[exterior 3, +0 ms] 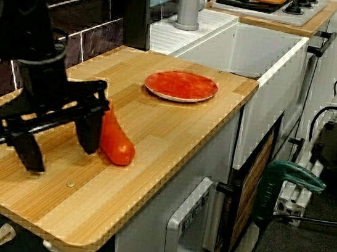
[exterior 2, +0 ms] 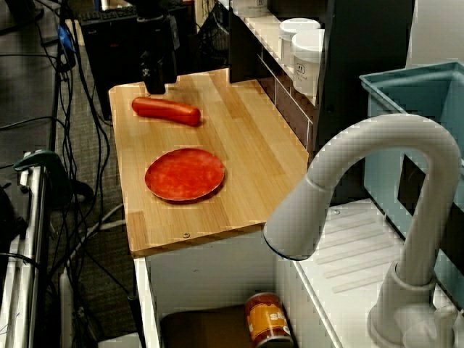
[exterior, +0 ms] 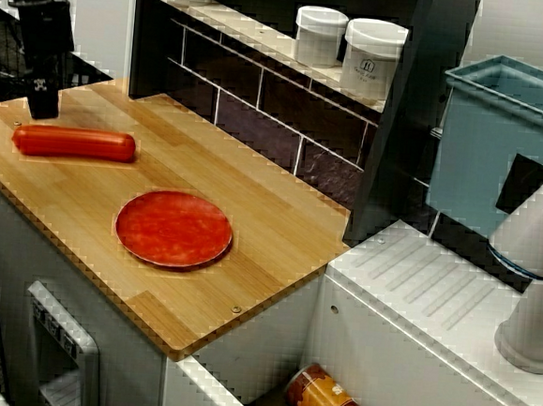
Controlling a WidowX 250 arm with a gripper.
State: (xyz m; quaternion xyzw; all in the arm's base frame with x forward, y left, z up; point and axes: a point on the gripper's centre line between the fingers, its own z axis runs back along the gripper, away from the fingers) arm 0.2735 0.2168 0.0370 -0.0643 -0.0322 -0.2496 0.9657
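Gripper point(exterior 3: 60, 144) is down low over the wooden countertop point(exterior 3: 173, 139), jaws spread wide, nothing btw them, so empty. In the close view from the counter's end the fingertips point(exterior 3: 28, 154) look right at the wood; touching or a hair above, can't tell.

Risk, as I read it: the sausage point(exterior 3: 116, 136) sits outside the gap, just beside one finger. It may be touching, but the contact is hidden behind that finger. Close here and the jaws prob meet on air. Any sideways drift and that finger shoves the sausage. It's round and smooth-looking, so it could roll or spin toward the front edge. Tips this low could also scrape or jam on the wood if pressed down.

Position: in the view across the counter the gripper point(exterior: 42, 105) stands by the end edge away from the sink point(exterior: 261, 339), toward the wall-side corner. The sausage point(exterior: 74, 142) lies flat just on its front-edge side. The view past the tap point(exterior 2: 384, 130) agrees: gripper point(exterior 2: 154, 87) beyond, sausage point(exterior 2: 165, 110) nearer.

Further out: red plate point(exterior: 173, 228) mid-counter, nearer the front edge, well apart from the gripper. A can point(exterior: 324, 398) lies on its side down in the sink. White jars point(exterior: 319, 35) stand on the shelf point(exterior: 256, 34) over the wall edge.
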